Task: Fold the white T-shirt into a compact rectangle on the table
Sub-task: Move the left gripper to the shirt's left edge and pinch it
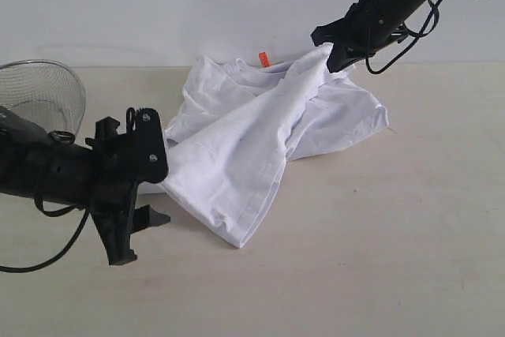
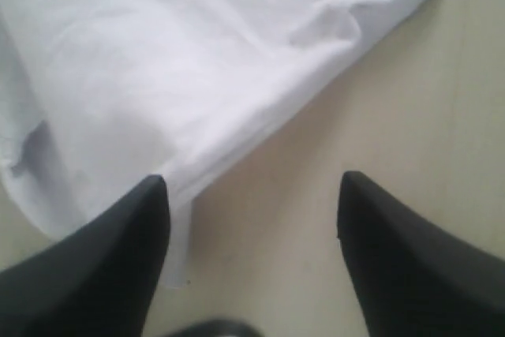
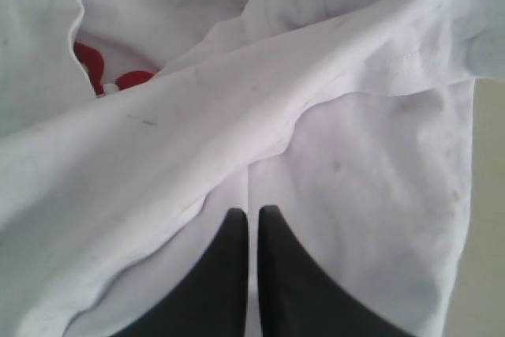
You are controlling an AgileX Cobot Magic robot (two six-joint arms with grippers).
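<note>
Shirt status: the white T-shirt (image 1: 237, 155) sits bunched on the table (image 1: 394, 258), toward the far middle in the exterior view, not flat and full of creases. The collar end is at the back, with the orange neck tag (image 1: 264, 59) showing at the far edge. A broad flap runs diagonally from the far right corner down to a rounded fold at the near left, covering most of the body. Right gripper (image 3: 252, 215) is up at the far right corner of the heap, fingers pressed together with cloth pinched between them. The fabric rises to a peak at the tips and pulls taut from there, so it has hold of the shirt. In the right wrist view a bit of the red lettering (image 3: 102, 76) peeks out from under the flap, near the collar seam. Left gripper (image 2: 252, 187) is low at the shirt's near left side, fingers spread wide, mostly bare tabletop between them, with a strip of the shirt's edge beside the left finger. One finger (image 2: 110, 258) overlaps the shirt's edge in the wrist view; cannot tell whether it touches. Wire mesh basket (image 1: 43, 96) stands at the far left, apart from the shirt, behind the left arm.
</note>
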